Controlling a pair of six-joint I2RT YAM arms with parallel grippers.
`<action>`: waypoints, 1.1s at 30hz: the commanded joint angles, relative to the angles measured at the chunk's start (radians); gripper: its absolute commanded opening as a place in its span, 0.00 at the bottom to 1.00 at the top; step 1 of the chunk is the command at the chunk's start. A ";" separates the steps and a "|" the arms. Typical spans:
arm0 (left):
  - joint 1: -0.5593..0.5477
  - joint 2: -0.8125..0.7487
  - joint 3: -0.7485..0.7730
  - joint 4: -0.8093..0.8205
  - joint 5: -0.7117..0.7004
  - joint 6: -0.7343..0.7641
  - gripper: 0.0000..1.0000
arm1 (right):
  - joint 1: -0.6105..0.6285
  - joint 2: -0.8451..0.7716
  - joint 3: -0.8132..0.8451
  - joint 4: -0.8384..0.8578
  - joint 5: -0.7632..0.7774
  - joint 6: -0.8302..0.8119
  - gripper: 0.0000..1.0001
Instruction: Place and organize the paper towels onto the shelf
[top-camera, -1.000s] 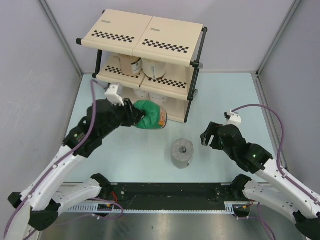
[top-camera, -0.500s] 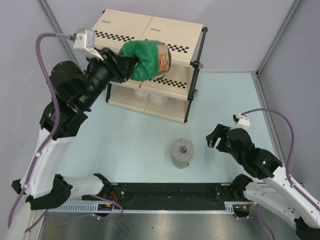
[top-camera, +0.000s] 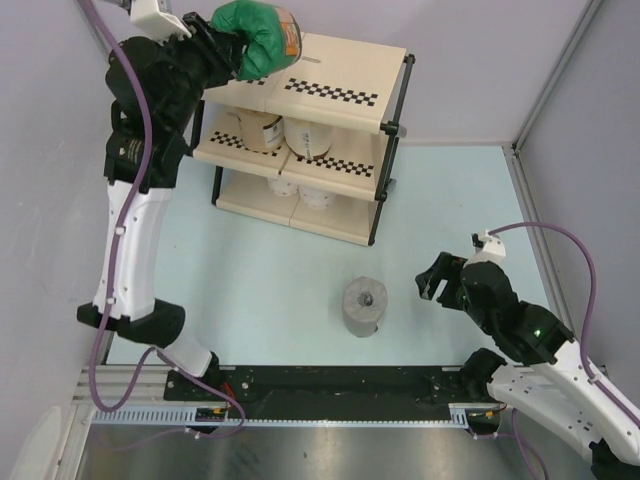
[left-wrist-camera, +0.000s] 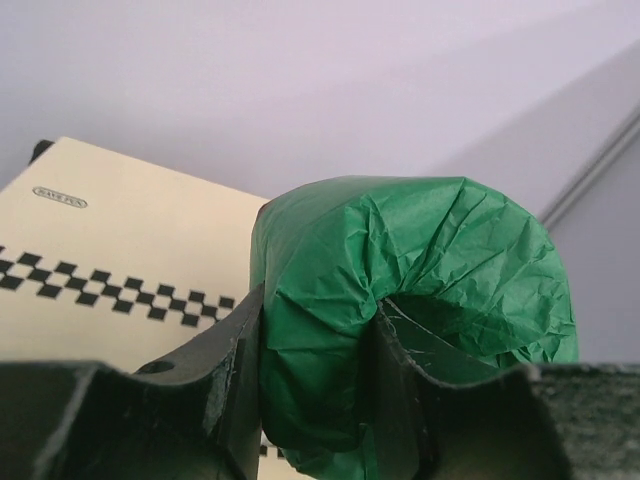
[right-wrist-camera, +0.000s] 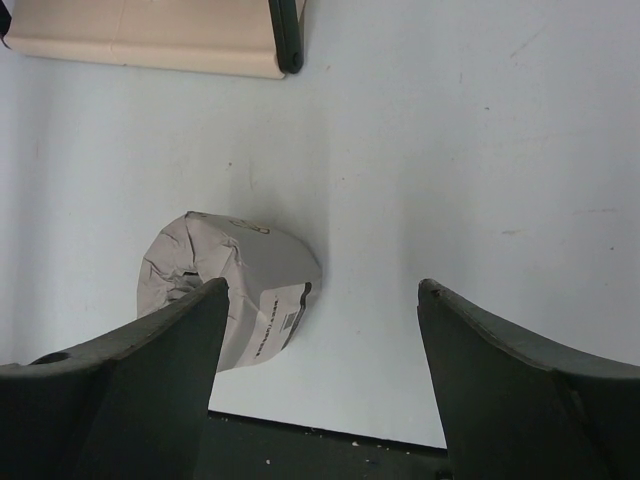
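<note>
- Top view: your left fingers (top-camera: 220, 47) are clamped on the green roll (top-camera: 256, 36), which is held high over the left end of the top tier of the shelf (top-camera: 345, 80). The other rolls (top-camera: 265, 128) sit on the tiers below.
- Top view: the grey roll (top-camera: 365, 305) stands on the surface (top-camera: 270, 270), near the right fingers (top-camera: 432, 282) and off to their left. Those fingers are spread wide and empty.
- Left wrist: one finger looks tucked into the green roll's end hollow, the other outside its wall. The wrap is crumpled, so judge it light, soft and squashy. A firm pinch on the wall should hold, though the wrap may slide.
- Right wrist: the grey roll lies just ahead of the left finger, not between the pair. It is likely as light and soft. Take it across the body, or by the wall at the core hole.
</note>
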 joint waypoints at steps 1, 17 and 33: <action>0.047 0.065 0.142 0.077 0.039 -0.026 0.36 | -0.002 -0.019 0.003 -0.006 -0.003 0.015 0.81; 0.118 0.165 0.146 0.085 -0.026 0.021 0.36 | -0.002 0.015 0.000 0.002 0.005 0.015 0.81; 0.121 0.171 0.137 0.052 -0.116 0.073 0.39 | 0.004 -0.010 0.000 -0.006 0.000 0.021 0.81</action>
